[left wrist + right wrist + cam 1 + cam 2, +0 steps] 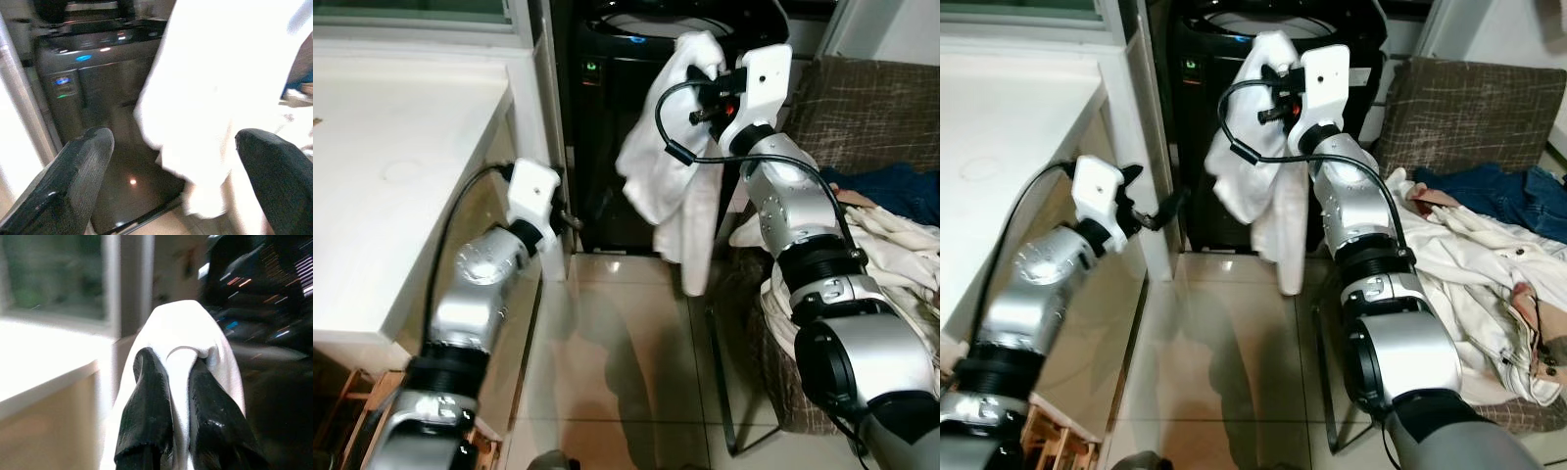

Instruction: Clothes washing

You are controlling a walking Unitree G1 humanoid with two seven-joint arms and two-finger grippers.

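two black fingers of your right gripper [178, 382] pinch a bunched fold of the white garment [671, 171], which hangs limp and creased before the black washing machine [607, 117]. your left gripper [171, 166] is spread wide, empty, near the counter [401, 176].

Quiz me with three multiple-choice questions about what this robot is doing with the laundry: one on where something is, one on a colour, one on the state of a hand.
1. Where does the white garment hang?
A. In front of the black washing machine
B. On the white counter
C. On the floor tiles

2. What colour is the clothing at the far end of the brown chair?
A. Red
B. Blue
C. Green

3. How is the left gripper?
A. Shut on a sock
B. Shut on the garment
C. Open, holding nothing

Answers: 1 A, it dangles from the right gripper before the machine. 2 B, the blue clothes lie there. 3 C, its fingers stand wide apart.
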